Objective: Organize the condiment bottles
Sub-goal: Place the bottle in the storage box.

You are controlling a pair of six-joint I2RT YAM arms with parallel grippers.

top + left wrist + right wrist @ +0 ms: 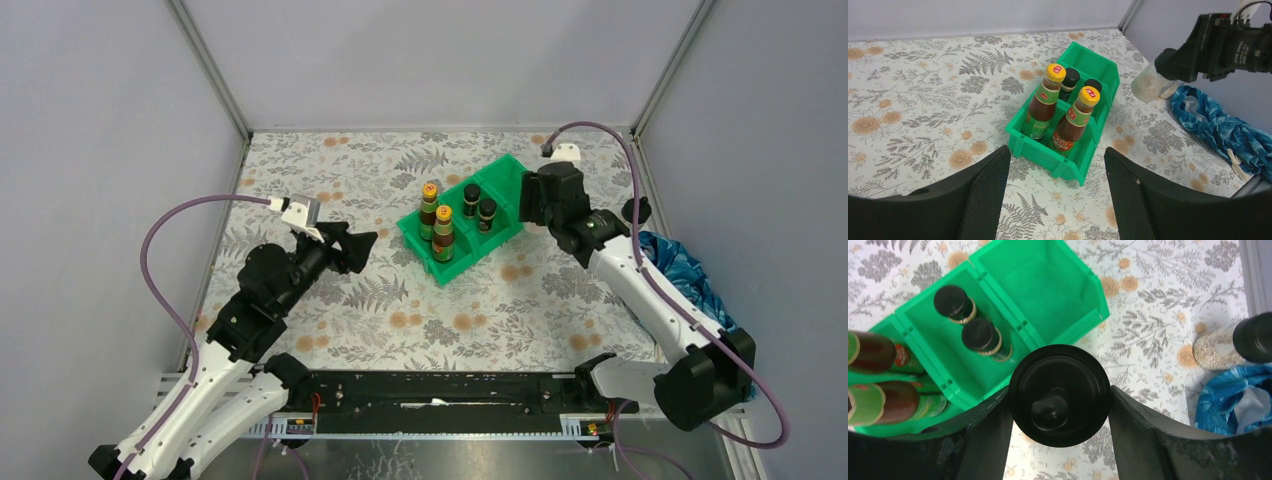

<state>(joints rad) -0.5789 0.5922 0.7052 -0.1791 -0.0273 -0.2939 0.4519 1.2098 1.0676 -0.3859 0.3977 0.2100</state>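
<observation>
The green divided bin [505, 170] holds two yellow-capped brown bottles [443, 236] in its near compartment and two black-capped dark jars [479, 207] in the middle one. Its far compartment [1048, 285] holds nothing. My right gripper [532, 205] is shut on a clear black-lidded jar [1059, 395] and holds it in the air beside the bin's right side. The jar shows pale grains in the left wrist view [1148, 86]. A second clear jar [1215, 347] lies on the table near the blue cloth. My left gripper [360, 250] is open and empty, left of the bin.
A crumpled blue cloth [685, 275] lies at the right wall, and also shows in the left wrist view [1220, 127]. Metal frame posts stand at the back corners. The floral tablecloth [330, 180] covers the table.
</observation>
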